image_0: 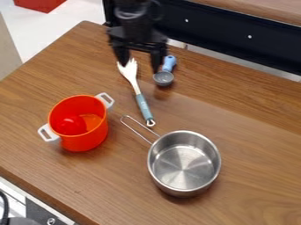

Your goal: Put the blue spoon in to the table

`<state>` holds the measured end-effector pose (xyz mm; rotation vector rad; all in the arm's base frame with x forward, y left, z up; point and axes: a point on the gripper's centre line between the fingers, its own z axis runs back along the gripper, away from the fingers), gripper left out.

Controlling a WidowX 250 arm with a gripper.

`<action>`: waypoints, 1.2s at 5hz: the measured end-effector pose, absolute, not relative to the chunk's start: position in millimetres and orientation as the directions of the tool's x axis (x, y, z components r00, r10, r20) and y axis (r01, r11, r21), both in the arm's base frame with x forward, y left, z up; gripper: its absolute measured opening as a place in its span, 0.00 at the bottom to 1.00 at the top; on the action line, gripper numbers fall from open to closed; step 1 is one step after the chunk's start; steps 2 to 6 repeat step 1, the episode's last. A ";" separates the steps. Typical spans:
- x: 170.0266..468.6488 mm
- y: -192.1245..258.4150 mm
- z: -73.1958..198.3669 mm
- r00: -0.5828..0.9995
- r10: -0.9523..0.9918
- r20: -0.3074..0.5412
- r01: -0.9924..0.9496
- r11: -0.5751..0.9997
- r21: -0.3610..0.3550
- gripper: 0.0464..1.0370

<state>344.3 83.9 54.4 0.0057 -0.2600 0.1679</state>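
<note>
Black two-finger tool (140, 68) hanging open over the brown wooden worktop (258, 127)
Its fingers stand wide apart, gripping nothing: one beside the head of a white fork with a teal handle (143, 107), the other near a blue-handled spoon with a grey bowl (163, 78), which lies on the worktop. The black arm (133, 11) enters from the top edge, its tool pointing down.

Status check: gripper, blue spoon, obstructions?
Gripper open, empty, over the table's far side. Blue-handled spoon on the table, beside the gripper in view. White fork close by; could crowd a grasp.
</note>
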 end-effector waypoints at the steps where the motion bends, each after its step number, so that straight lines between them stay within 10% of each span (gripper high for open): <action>1: 332.1 107.8 47.0 0.949 0.175 0.263 -0.181 0.983 0.001 0.96; 6: 332.1 107.8 47.0 0.949 0.175 0.263 -0.181 0.983 0.001 0.96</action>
